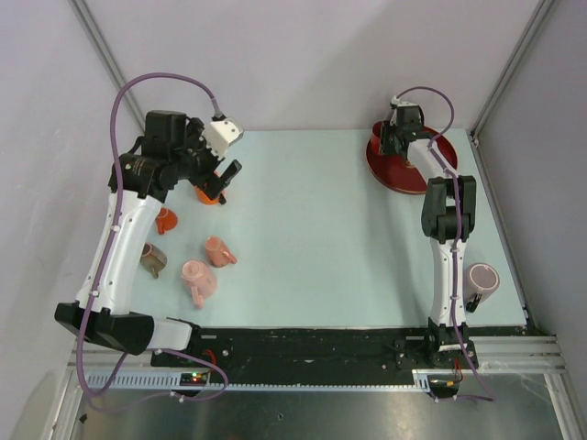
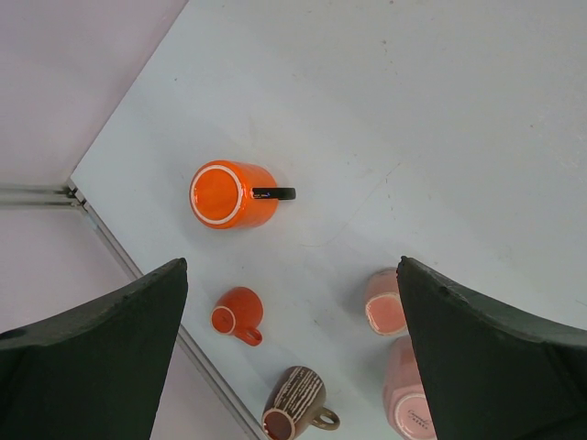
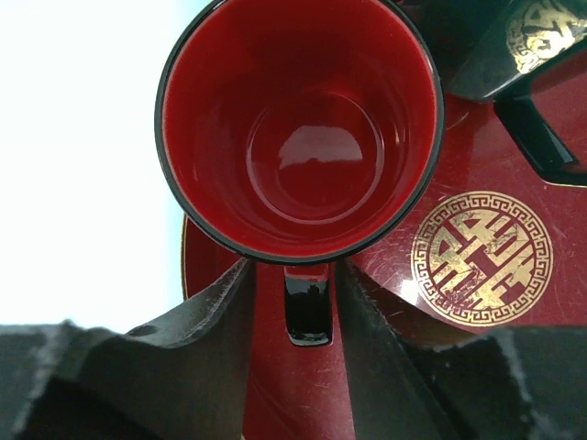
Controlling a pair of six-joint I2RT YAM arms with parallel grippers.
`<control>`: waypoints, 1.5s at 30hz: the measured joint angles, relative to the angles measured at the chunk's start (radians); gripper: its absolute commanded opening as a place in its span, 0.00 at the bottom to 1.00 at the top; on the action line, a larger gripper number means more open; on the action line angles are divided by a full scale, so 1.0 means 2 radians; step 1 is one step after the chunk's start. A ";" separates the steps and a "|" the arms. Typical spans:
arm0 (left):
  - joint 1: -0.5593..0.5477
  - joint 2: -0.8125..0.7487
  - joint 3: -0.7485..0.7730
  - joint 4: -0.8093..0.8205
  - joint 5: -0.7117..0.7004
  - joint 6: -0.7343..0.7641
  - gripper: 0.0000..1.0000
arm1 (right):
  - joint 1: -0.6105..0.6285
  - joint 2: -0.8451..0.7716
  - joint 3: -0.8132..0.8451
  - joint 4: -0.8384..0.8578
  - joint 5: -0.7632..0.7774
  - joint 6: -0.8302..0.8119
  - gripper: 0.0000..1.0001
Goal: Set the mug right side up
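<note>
A mug point(image 3: 298, 128), red inside and outside with a black rim, stands upright with its mouth up on a dark red plate point(image 3: 481, 258). My right gripper point(image 3: 293, 270) is open: its fingers flank the black handle point(image 3: 308, 312) with a small gap on each side. From above, the right gripper point(image 1: 396, 128) hides part of that mug over the plate point(image 1: 385, 172). My left gripper point(image 2: 292, 266) hangs wide open and holds nothing, high above an orange mug point(image 2: 229, 194) that stands upside down with its black handle pointing right.
Near the left arm lie a small orange cup point(image 1: 165, 220), a brown striped mug point(image 1: 152, 260) and two pink mugs point(image 1: 218, 251) point(image 1: 198, 280). Another pink mug point(image 1: 482, 279) lies by the right arm. A black piece with a gold pattern point(image 3: 527, 46) sits on the plate.
</note>
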 measured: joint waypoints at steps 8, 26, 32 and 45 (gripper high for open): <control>0.000 0.000 0.000 0.000 0.001 0.006 1.00 | 0.003 0.000 0.000 -0.010 -0.014 0.015 0.57; 0.001 0.000 0.005 0.001 0.003 0.013 1.00 | 0.033 -0.002 -0.007 0.022 -0.087 0.100 0.62; 0.003 -0.009 -0.012 0.005 0.004 0.013 1.00 | 0.033 -0.003 -0.005 0.016 -0.094 0.100 0.70; -0.027 -0.077 -0.231 -0.019 -0.010 0.065 0.92 | 0.066 -0.246 -0.218 0.002 -0.130 0.021 0.99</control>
